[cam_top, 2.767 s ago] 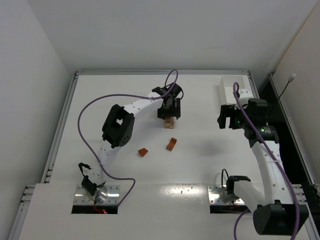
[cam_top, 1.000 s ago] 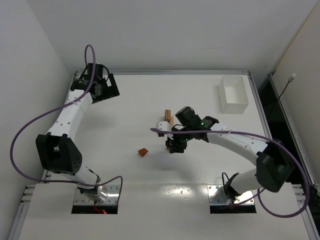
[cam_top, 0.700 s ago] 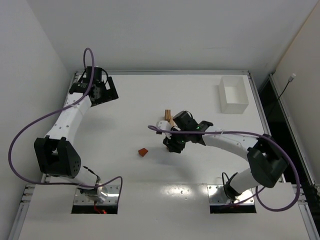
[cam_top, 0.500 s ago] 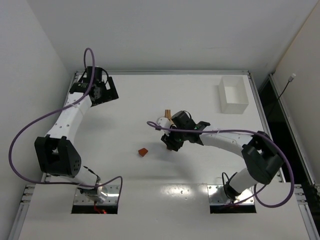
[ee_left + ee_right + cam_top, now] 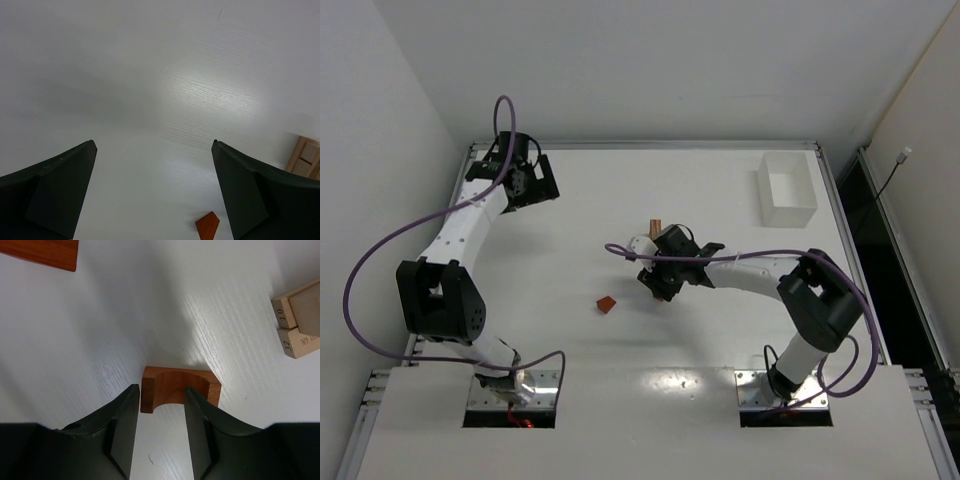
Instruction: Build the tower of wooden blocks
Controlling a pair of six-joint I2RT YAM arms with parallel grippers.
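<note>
The right gripper [image 5: 161, 388] is low over the table [image 5: 720, 190] with its jaws partly apart, not clamped; its fingers [image 5: 122, 425] stand on either side of the near left part of the arch [image 5: 180, 385]; the left finger is at the arch's outer edge and the right one is over its hollow; whether either touches, I cannot tell; the arch lies flat, hollow side towards the camera. The tower [image 5: 297, 325], a short tan stack, stands just beyond, apart from the arch; a red block [image 5: 607, 304] lies near, towards the left arm's base. The left gripper [image 5: 154, 143] is at the far left corner, jaws wide apart and holding nothing. The tray [image 5: 763, 195] sits at the far right, well apart.
</note>
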